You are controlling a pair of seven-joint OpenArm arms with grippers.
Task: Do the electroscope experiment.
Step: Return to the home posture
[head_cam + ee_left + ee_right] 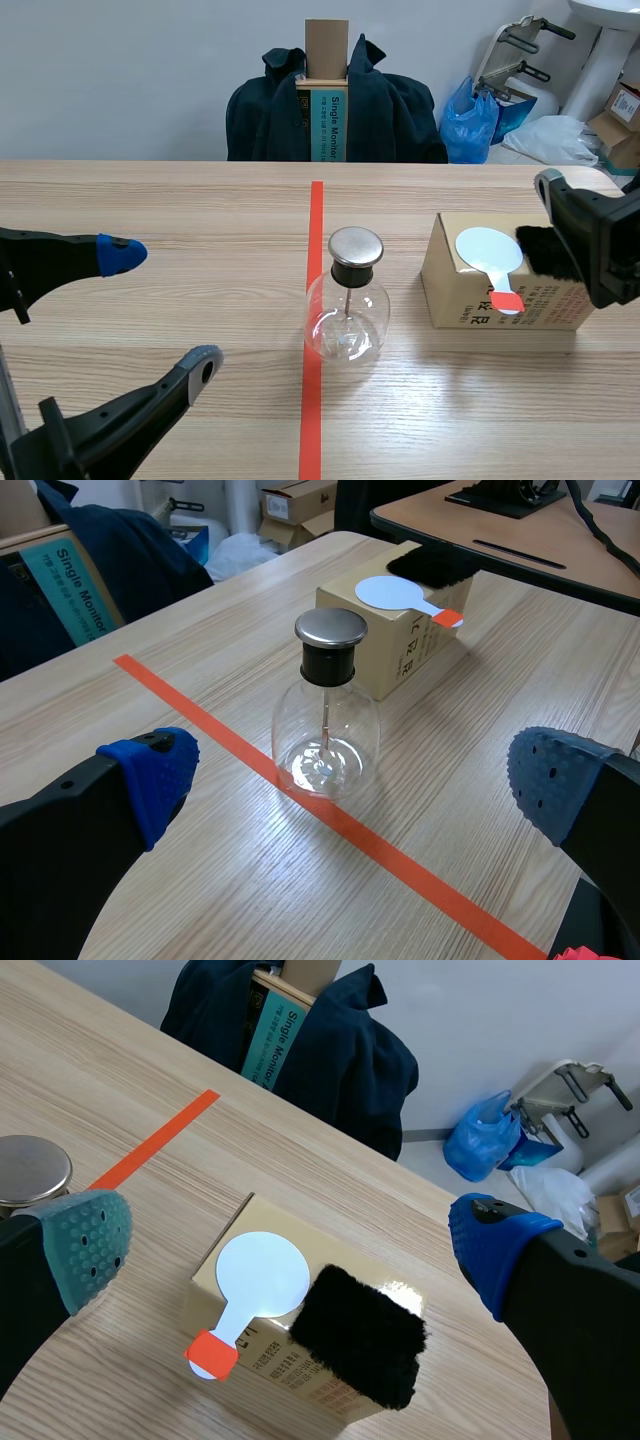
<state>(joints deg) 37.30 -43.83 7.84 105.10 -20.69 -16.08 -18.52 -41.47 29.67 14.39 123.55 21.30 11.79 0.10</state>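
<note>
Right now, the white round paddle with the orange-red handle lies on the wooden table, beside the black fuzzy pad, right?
Not on the table: the white round paddle lies atop the brown cardboard box, as the right wrist view shows. The black fuzzy pad is beside it.

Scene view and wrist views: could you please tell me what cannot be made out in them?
- Brown cardboard box: scene view, right end hidden behind the right gripper; its print too small to read.
- Clear glass flask with metal cap: right wrist view, only the cap shows, past that gripper's finger.
- Flask's inner rod tip: too small in every view.
</note>
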